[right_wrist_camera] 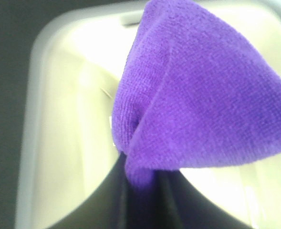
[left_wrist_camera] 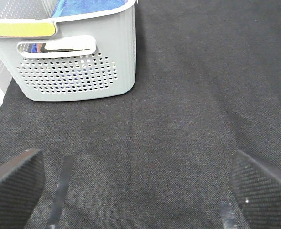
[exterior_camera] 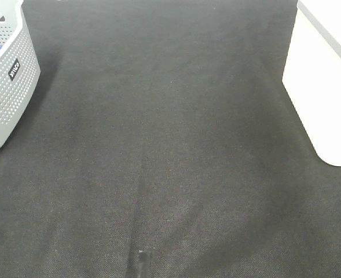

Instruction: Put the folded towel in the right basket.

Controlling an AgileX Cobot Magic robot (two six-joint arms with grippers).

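The folded purple towel (right_wrist_camera: 202, 95) hangs bunched in my right gripper (right_wrist_camera: 140, 183), whose dark fingers are shut on its lower fold. It hangs over the open inside of the white right basket (right_wrist_camera: 35, 95), which fills the right wrist view. In the exterior high view this basket (exterior_camera: 321, 87) stands at the right edge; the towel and both arms are out of that view. My left gripper (left_wrist_camera: 135, 191) is open and empty, its fingers (left_wrist_camera: 14, 183) wide apart above the black cloth.
A grey perforated basket (exterior_camera: 5, 87) stands at the far left and holds a blue cloth (left_wrist_camera: 92, 5); it also shows in the left wrist view (left_wrist_camera: 73, 71). Black cloth (exterior_camera: 170, 145) covers the table. A short dark strip (exterior_camera: 140, 263) lies at the front edge.
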